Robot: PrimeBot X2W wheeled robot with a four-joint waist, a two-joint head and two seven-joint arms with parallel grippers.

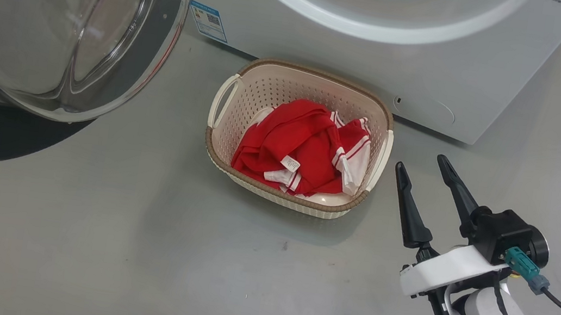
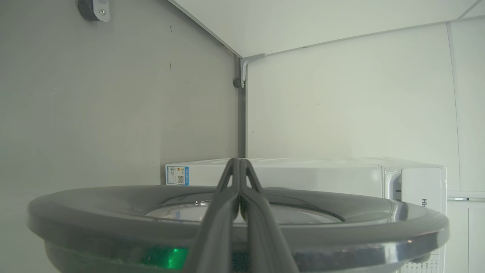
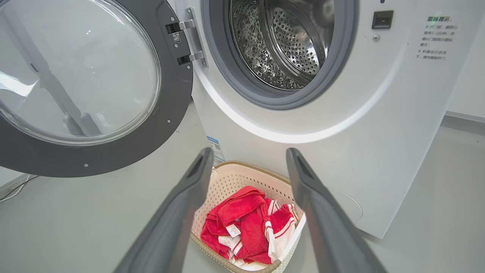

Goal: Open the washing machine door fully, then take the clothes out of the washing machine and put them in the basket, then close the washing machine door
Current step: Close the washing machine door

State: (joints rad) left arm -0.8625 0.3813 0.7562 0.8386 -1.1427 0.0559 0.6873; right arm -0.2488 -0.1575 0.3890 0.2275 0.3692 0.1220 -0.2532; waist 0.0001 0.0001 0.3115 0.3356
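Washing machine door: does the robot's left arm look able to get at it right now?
Probably yes. The left gripper, shut, sits right at the washing machine door, its fingers lying across the dark rim, with nothing between them. Whether they touch I cannot tell.

Before washing machine [image 1: 328,54], on floor [image 1: 137,241]: basket [image 1: 290,90], clothes [image 1: 299,143] in it; door [image 1: 58,22] left of basket.

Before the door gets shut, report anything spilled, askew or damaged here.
Nothing stands out. The clothes lie wholly inside the upright basket, and the washing machine door hangs open, unbroken.
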